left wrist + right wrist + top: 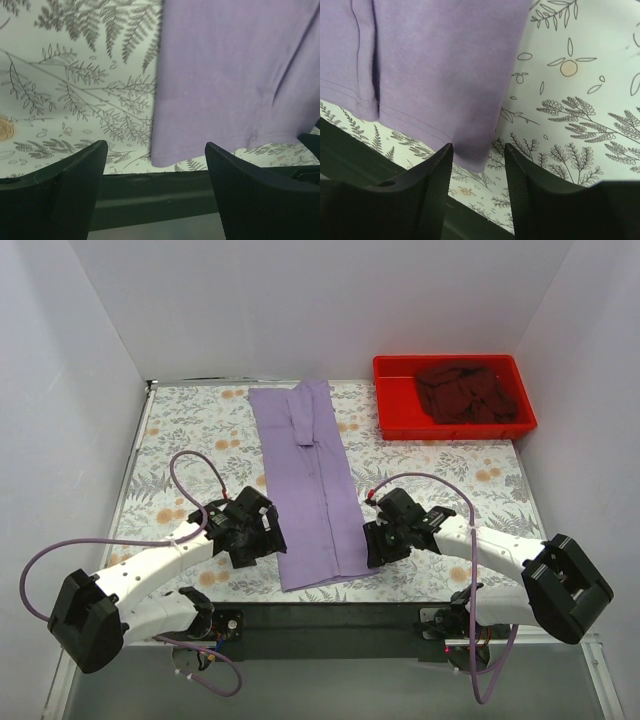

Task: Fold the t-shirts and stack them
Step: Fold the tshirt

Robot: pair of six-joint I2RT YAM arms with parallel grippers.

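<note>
The pale lavender t-shirt (pixel 308 480) lies folded into a long narrow strip down the middle of the table, its hem near the front edge. The dark maroon t-shirt (pixel 468 392) lies crumpled in the red tray (pixel 395 425) at the back right. My left gripper (pixel 262 538) is open and empty, just left of the strip's near left corner (pixel 165 155). My right gripper (pixel 375 545) is open, its fingers astride the strip's near right corner (pixel 477 157), not closed on it.
The table has a floral cloth (pixel 190 440). A dark strip (pixel 330 615) runs along the front edge between the arm bases. White walls close the left, back and right sides.
</note>
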